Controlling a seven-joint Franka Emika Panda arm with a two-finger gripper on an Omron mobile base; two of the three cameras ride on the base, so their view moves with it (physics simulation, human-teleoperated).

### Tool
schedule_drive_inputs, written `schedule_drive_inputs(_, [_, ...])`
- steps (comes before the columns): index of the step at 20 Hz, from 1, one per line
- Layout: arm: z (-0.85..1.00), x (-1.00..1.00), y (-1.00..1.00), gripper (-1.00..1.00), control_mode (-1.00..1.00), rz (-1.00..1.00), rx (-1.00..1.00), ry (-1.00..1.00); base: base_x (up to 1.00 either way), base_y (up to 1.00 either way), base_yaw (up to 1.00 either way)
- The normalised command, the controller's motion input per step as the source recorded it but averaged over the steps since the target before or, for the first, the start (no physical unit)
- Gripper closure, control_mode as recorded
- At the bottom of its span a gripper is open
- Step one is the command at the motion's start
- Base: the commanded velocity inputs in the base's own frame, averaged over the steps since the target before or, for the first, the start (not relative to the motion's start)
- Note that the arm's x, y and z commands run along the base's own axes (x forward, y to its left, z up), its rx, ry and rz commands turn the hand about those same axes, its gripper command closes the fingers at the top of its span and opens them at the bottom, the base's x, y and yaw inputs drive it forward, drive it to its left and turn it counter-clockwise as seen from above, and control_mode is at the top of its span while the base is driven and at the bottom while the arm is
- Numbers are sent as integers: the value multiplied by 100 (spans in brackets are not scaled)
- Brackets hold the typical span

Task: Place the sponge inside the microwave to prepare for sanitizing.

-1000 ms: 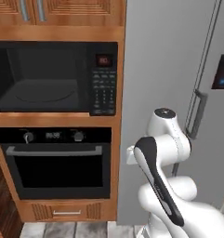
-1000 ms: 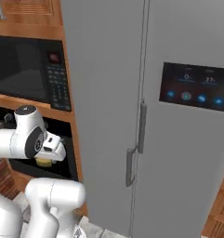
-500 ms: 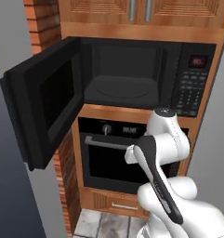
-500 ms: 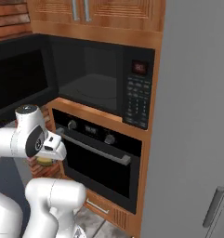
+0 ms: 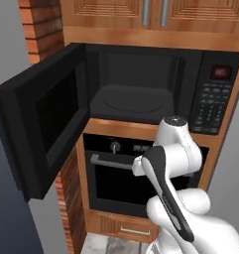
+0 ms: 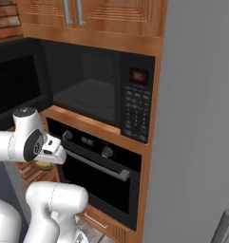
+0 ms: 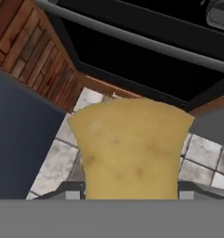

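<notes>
The gripper [image 7: 127,197] is clasping the sponge [image 7: 131,148] low before the oven [image 5: 126,178]. Transport step is proceeding; raising it into the open microwave [image 5: 136,94] cavity is apparently required next.

I'm looking into the open microwave [image 5: 141,84]: its cavity floor carries the round turntable [image 5: 136,103], which sits flat and dark in the middle. From the right base camera I see that same turntable [image 6: 94,100] flush on the cavity floor. The microwave rests on a wooden shelf edge [image 5: 126,128], directly above the black oven [image 5: 121,178]. Down through the hand camera I get a pale tiled floor [image 7: 204,155] meeting the wooden base strip [image 7: 104,86] under the oven.
</notes>
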Motion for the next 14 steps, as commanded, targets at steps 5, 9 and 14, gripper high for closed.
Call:
schedule_drive_inputs(5, [0,0,0,100,100,0,0,0,60,17,0])
schedule_drive_inputs(9, [0,0,0,100,100,0,0,0,53,46,-3])
schedule_drive_inputs(14, [0,0,0,100,100,0,0,0,56,14,-1])
